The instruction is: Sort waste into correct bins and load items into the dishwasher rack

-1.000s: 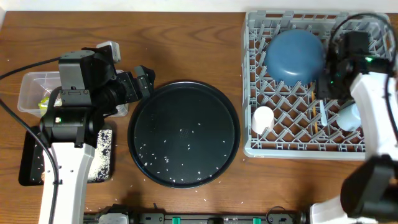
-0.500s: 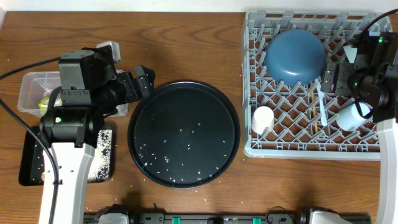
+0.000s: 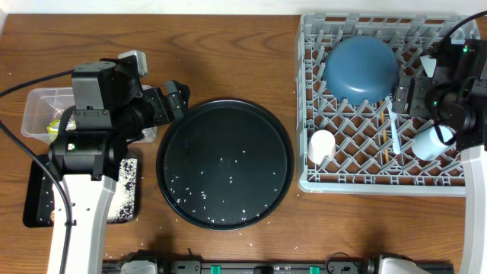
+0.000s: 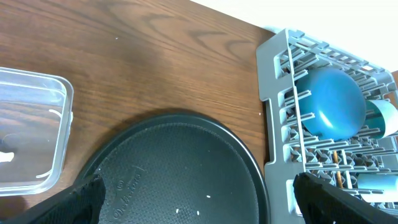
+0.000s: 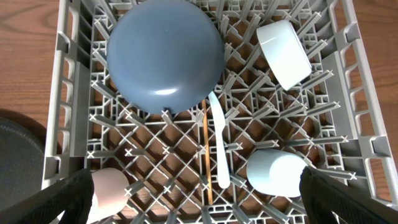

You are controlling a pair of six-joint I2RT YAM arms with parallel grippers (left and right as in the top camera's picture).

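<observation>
Left pincer (image 4: 200, 202) is spread wide and empty, hovering at the back-left edge of the large round black tray (image 3: 224, 164). That tray lies on the wooden bench (image 3: 228, 53), with loose white rice grains (image 3: 199, 199) scattered over its front half. Right pincer (image 5: 208, 200) is also spread wide and holds nothing. It hangs above the grey dishwasher rack (image 3: 304, 106) at the right of the bench.

Inside the rack, a blue bowl (image 5: 165, 56) sits upside down near the back. A pale spoon (image 5: 219, 146) and a thin wooden chopstick (image 5: 206, 165) lie side by side on the lattice just in front of the bowl. A pale pink cup (image 5: 107, 190) rests at the rack's front left, a light blue cup (image 5: 275, 173) lies to the right of the spoon, and another pale cup (image 5: 284, 45) sits beside the bowl.

At the far left of the bench, a clear plastic tub (image 3: 34, 106) holds a yellow-green wrapper (image 3: 55, 125). Just in front of it lies a flat black tray (image 3: 34, 202), partly hidden by the left arm, with white bits (image 3: 125, 190) on it.
</observation>
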